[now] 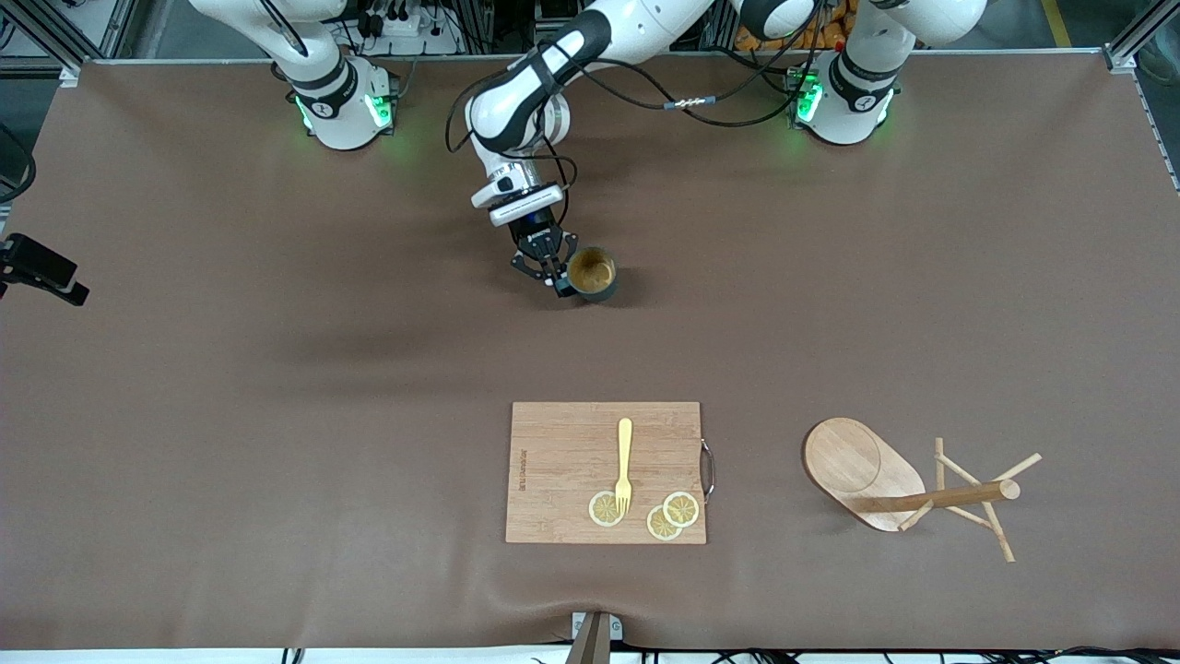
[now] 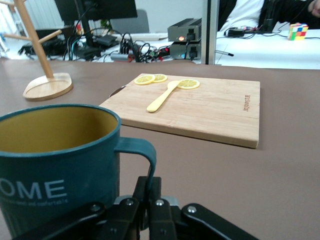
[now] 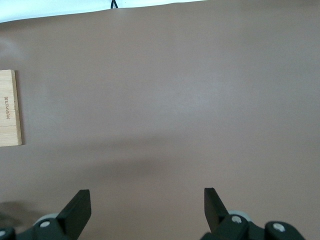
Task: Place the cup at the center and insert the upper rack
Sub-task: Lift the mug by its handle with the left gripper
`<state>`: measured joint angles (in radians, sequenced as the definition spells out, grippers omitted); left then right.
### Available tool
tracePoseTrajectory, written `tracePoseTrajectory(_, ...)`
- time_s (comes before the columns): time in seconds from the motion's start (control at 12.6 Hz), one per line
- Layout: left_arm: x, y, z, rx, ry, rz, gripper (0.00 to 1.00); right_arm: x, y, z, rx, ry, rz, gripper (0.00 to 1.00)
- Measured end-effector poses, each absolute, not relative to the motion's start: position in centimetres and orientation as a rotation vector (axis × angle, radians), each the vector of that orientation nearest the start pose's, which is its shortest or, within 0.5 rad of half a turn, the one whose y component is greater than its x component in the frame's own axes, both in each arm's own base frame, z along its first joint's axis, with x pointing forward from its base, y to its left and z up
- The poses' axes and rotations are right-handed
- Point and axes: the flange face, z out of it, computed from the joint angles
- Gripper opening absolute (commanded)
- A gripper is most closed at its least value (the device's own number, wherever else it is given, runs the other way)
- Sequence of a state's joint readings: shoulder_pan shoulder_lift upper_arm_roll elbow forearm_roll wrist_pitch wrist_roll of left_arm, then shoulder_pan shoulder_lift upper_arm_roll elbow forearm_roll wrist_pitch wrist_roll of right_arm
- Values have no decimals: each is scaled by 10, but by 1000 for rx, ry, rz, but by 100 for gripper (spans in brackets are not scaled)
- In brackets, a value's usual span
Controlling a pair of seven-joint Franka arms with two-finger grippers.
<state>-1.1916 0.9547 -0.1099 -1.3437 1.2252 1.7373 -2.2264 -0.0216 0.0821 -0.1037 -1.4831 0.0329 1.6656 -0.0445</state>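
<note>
The right gripper (image 3: 145,207) is hanging with its fingers spread wide and nothing between them, over bare table (image 1: 230,369) toward the right arm's end, and that arm is waiting; the left gripper (image 1: 550,263) is reaching in from its own base and pinching the handle of the cup (image 1: 592,274) with its fingers closed on it; the cup is standing upright about mid-table, its mouth facing up; nearer the front camera the cutting board (image 1: 572,452) is lying flat, carrying a yellow fork (image 1: 624,461) and three lemon slices (image 1: 680,508); toward the left arm's end the upper rack (image 1: 885,480) is standing upright on its flat base, its post pointing up, well apart from the cup; the left arm is the nearer one to it, I judge, and nothing is blocking the way.
</note>
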Motion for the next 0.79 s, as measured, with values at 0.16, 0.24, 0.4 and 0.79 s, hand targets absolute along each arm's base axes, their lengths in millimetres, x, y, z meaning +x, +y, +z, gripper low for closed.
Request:
tracePoseTrajectory(0.16,287,-651,176,-2450,-487,-1466,0,586,-68,628,-3119,127,-160,100)
tracePoseTrajectory(0.24,289,-652,182,-2455,-504,-1462,0,586,-68,628,-3119,127,-160,100)
tracePoseTrajectory(0.4,295,-651,188,-2469,-524,-1452,0,586,-68,628,-3119,127,-160,100)
tracePoseTrajectory(0.79,312,-649,201,-2508,-576,-1424,0,586,-68,628,-3119,127,-160,100)
